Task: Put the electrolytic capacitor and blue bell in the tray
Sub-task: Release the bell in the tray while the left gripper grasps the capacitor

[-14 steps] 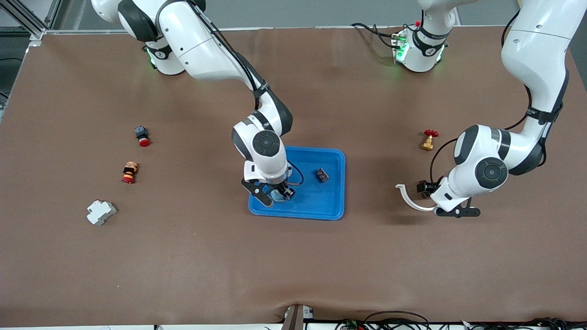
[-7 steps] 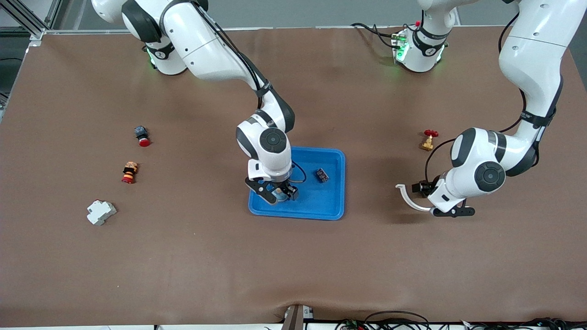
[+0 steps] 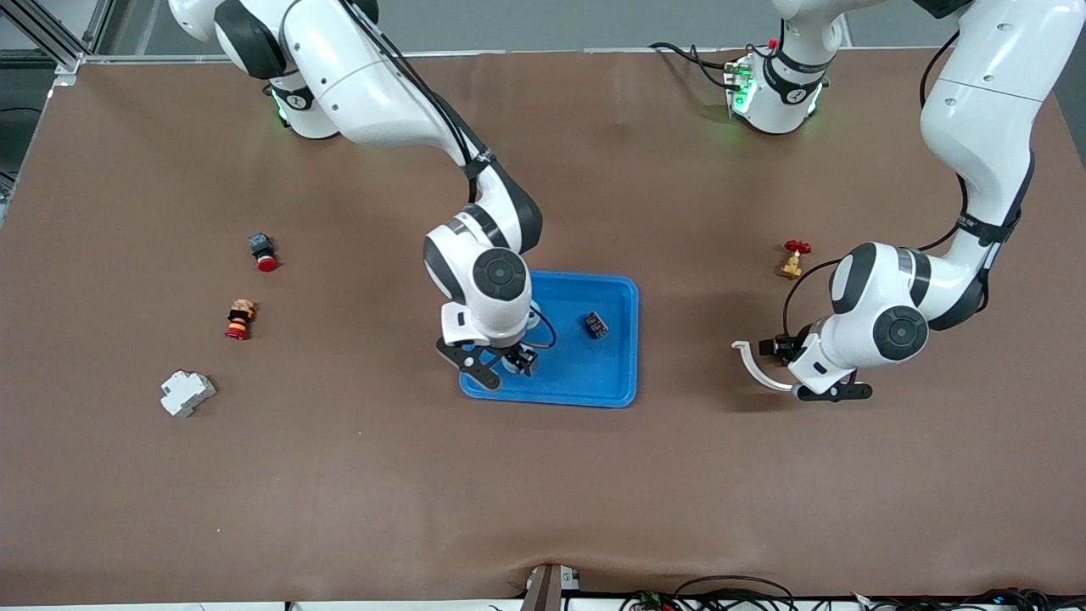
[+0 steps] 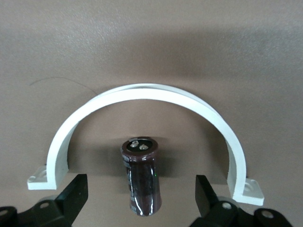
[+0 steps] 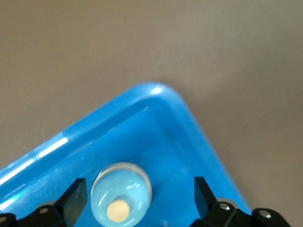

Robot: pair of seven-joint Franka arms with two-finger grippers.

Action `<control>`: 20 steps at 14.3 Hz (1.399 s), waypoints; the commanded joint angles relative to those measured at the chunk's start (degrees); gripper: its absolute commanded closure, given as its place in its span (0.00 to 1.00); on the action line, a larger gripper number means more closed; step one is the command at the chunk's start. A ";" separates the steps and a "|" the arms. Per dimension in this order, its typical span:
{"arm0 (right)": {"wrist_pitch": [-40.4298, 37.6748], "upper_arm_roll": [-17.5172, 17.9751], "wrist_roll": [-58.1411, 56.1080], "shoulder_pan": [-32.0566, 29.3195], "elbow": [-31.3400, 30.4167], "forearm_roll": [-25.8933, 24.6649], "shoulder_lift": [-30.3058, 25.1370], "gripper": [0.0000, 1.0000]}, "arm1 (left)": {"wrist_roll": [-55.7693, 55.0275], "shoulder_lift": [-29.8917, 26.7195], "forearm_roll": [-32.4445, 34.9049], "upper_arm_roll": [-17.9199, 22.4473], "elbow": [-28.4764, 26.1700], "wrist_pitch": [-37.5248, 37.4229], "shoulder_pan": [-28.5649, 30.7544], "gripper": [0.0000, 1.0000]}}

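Observation:
The bright-blue tray (image 3: 581, 378) lies mid-table. A light-blue bell (image 5: 120, 191) sits in its corner (image 5: 156, 94) toward the right arm's end, nearest the front camera. My right gripper (image 3: 501, 367) hangs just over the bell (image 3: 512, 363), open, with a finger on either side and not touching it. The electrolytic capacitor (image 4: 142, 182), a dark brown cylinder with two terminals, rests on the table inside a white half-round clamp (image 4: 142, 97). My left gripper (image 3: 793, 367) is low over it, open, and its fingers (image 4: 75, 189) stand well clear of it.
A small dark component (image 3: 596, 324) lies in the tray. The white clamp (image 3: 751, 363) and a red-handled brass valve (image 3: 793, 259) are toward the left arm's end. Two red-tipped buttons (image 3: 263, 252) (image 3: 239, 320) and a white breaker (image 3: 187, 393) lie toward the right arm's end.
My right gripper has opened and let go of the bell, which now rests in the tray. My left gripper has shifted a little toward the white clamp.

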 commanded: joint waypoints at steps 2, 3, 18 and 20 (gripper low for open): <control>-7.22 1.21 -13.15 -7.14 0.01 4.20 -6.59 0.00 | -0.24 0.27 -0.92 -0.53 -1.18 0.91 0.70 0.00; -9.94 1.21 -16.67 -9.07 -0.43 4.29 -8.35 0.00 | -0.24 0.27 -0.92 -0.53 -1.26 0.91 0.79 0.00; 4.80 0.77 -63.89 -33.07 -40.76 2.54 -39.90 0.00 | -4.10 -1.04 -0.92 -0.71 -0.83 -0.31 0.27 1.00; 3.40 0.77 -68.88 -36.14 -43.05 2.54 -43.42 0.00 | -4.90 -2.18 -1.01 -2.54 1.01 -2.85 0.53 1.00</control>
